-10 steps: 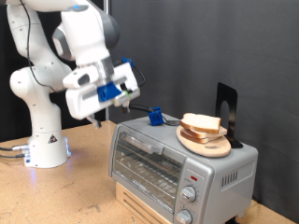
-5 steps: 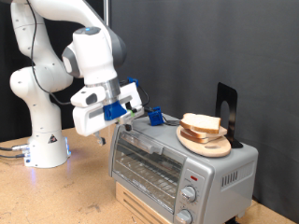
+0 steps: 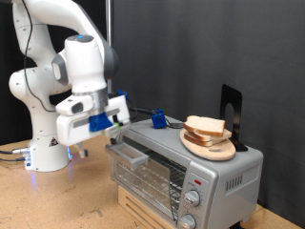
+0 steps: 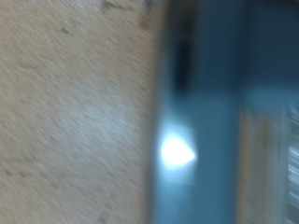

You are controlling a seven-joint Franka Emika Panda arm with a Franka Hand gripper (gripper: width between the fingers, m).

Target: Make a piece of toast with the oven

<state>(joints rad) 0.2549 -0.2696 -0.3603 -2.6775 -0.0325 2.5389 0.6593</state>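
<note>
The silver-grey oven [image 3: 205, 176] stands on a wooden box at the exterior view's right. Its glass door [image 3: 143, 167] is tipped partly outward at the top. A few slices of toast [image 3: 205, 125] lie stacked on a round wooden plate [image 3: 214, 148] on the oven's roof. My gripper [image 3: 84, 145] hangs low just left of the door's top edge, close to it; its fingers are wide open. The wrist view is smeared: it shows only the wooden table [image 4: 65, 121] and a grey edge of the oven door [image 4: 192, 121] with a glare spot, and no fingers.
A small blue object [image 3: 158, 119] and a black upright stand [image 3: 232, 107] sit on the oven's roof. The arm's white base [image 3: 48, 148] stands at the left, with cables [image 3: 10, 156] beside it. A black backdrop closes off the rear.
The hand has swung down and to the left, from above the oven's left corner to beside the door. The door's top now leans outward where it stood closed before.
</note>
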